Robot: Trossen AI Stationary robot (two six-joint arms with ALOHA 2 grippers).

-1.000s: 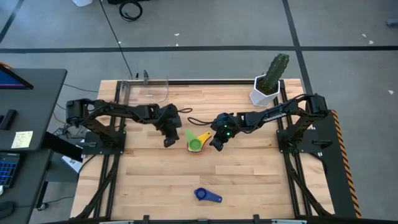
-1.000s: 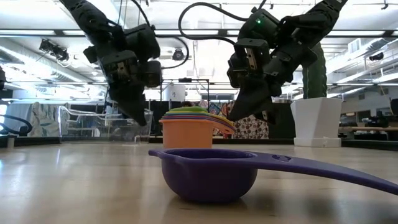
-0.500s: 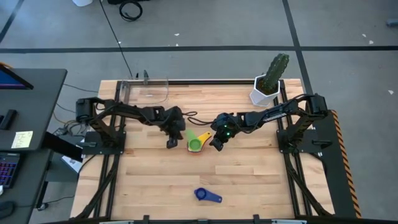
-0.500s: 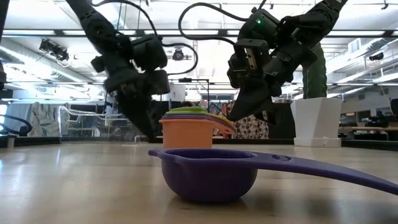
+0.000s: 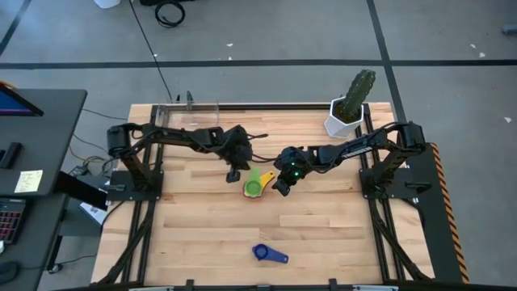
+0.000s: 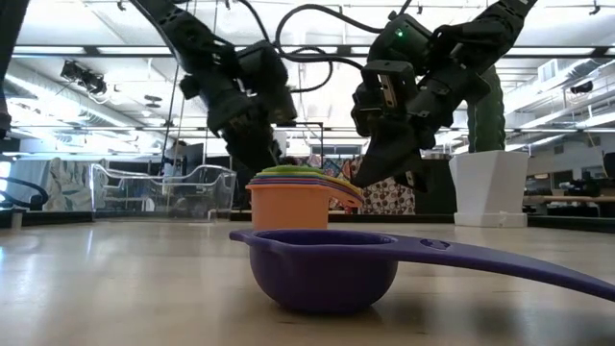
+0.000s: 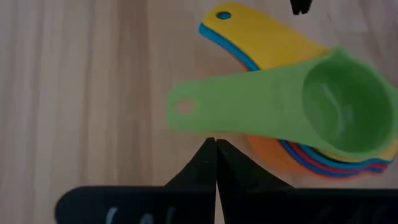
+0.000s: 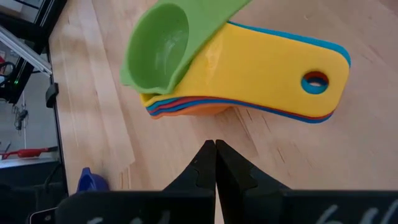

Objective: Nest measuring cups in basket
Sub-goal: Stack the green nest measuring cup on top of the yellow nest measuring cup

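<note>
- A stack of nested measuring cups sits near the middle of the desk, a little toward the far edge.
- The green cup is on top, its handle fanned out to one side of the yellow cup's handle; beneath them I can see light blue, red and orange rims, with the orange cup forming the outside of the stack in the low view.
- The left gripper hovers just beside the stack on its left-far side, close to the green handle; its jaws are pressed together, tips meeting, holding nothing.
- The right gripper hangs just beside the stack on the right, near the yellow handle; its jaws are likewise closed tip to tip and empty.
- In the low view both grippers hang above the desk on either side of the stack, neither touching it.
- One dark blue cup lies alone near the front edge of the desk, well apart from the stack, its handle pointing toward the right.
- The clear basket stands at the far left corner of the desk, well away from the cups.
- A white pot with a cactus stands at the far right corner.
</note>
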